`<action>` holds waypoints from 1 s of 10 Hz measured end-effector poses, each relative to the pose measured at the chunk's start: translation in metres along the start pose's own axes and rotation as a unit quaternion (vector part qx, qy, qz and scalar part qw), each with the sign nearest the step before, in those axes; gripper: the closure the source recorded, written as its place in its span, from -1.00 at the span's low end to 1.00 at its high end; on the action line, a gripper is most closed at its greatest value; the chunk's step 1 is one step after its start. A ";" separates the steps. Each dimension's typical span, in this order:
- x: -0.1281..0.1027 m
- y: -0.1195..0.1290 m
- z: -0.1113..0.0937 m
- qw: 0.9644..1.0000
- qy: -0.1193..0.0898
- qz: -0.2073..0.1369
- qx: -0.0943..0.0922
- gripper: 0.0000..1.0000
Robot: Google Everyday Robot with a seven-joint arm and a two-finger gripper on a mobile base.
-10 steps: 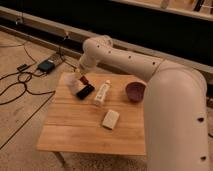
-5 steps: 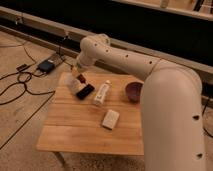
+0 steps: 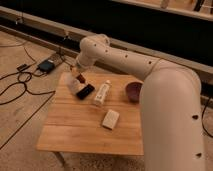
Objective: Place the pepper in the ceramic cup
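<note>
The robot's white arm [image 3: 150, 80] enters from the lower right, rises along the right side of the view, bends near the top centre and reaches down to the left toward the far left corner of the wooden table [image 3: 75, 135]. The gripper [image 3: 78, 75] hangs over that corner with its fingers pressed together, and the pepper [image 3: 80, 79], a small dark red sliver, is pinched at their tips. The pepper is held in the air, clear of the tabletop and just above the ceramic cup [image 3: 73, 86], which shows as a pale shape directly under and slightly left of the gripper; whether the pepper touches the cup's rim cannot be told. Just to the right of the cup lies a dark flat object [image 3: 85, 91], close against it. Further right a white bottle [image 3: 101, 93] lies on its side, pointing toward the far edge. Near the table's middle, apart from the bottle, sits a small pale block [image 3: 110, 119]. The dark maroon bowl [image 3: 133, 91] stands by the right edge, partly hidden behind the arm's thick forearm. On the floor to the left, black cables [image 3: 15, 87] trail toward a small bluish device [image 3: 46, 65] beyond the table's corner
</note>
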 end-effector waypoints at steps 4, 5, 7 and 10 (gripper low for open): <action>-0.013 -0.007 0.009 0.999 -0.030 -0.025 -0.003 1.00; -0.015 -0.007 0.015 0.999 -0.036 -0.032 -0.007 1.00; -0.021 -0.005 0.029 0.998 -0.045 -0.044 -0.018 1.00; -0.035 -0.002 0.048 0.996 -0.058 -0.059 -0.032 1.00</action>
